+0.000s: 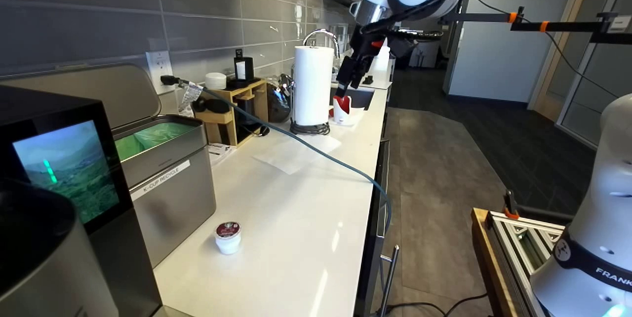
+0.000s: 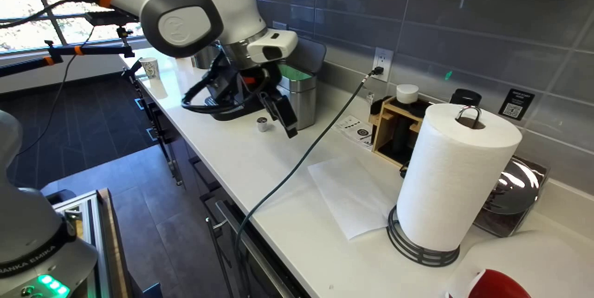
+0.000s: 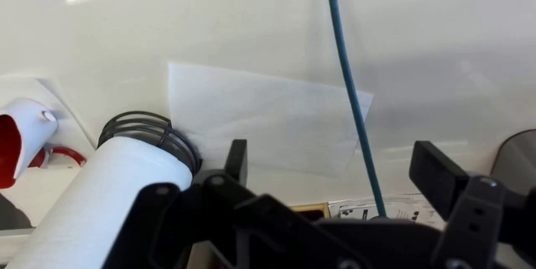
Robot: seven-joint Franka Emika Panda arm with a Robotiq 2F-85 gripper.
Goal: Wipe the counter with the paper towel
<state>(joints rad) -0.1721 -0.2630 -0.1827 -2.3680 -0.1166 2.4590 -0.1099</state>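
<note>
A thin white paper towel lies flat on the off-white counter, beside the foot of the upright roll. It shows too in the wrist view as a pale sheet, and lies mid-counter in an exterior view. High above the counter, my gripper points downward with its jaws spread wide and nothing between them. One dark finger stands right of the sheet in the wrist view; the opposite one overlaps the sheet's lower left part. The gripper is apart from the towel.
A teal cable crosses the counter from the wall outlet to the front edge. The paper roll stands on a black wire base. Also there: a wooden rack, a metal bin, a small white cup and a red-and-white mug.
</note>
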